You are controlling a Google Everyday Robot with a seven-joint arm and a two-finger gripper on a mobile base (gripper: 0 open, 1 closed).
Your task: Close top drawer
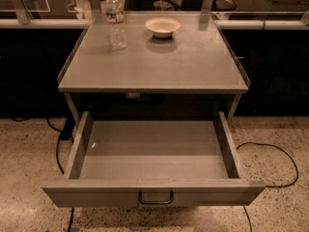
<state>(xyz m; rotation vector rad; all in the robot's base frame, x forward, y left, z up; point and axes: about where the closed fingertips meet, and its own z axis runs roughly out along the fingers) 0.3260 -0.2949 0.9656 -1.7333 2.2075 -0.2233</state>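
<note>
The top drawer (pixel 153 192) is a wide, shallow grey metal drawer, pulled far out toward me from under the grey cabinet top (pixel 154 66). Its inside is bare. Its flat front panel has a small dark loop handle (pixel 155 198) at the centre, near the bottom of the view. The gripper is not in view, and no part of the arm shows. The lower drawers are hidden beneath the open drawer.
A clear plastic water bottle (pixel 115 19) and a pale bowl (pixel 162 26) stand at the back of the cabinet top. Black cables (pixel 270 151) lie on the speckled floor at both sides. A rail and dark panels run behind the cabinet.
</note>
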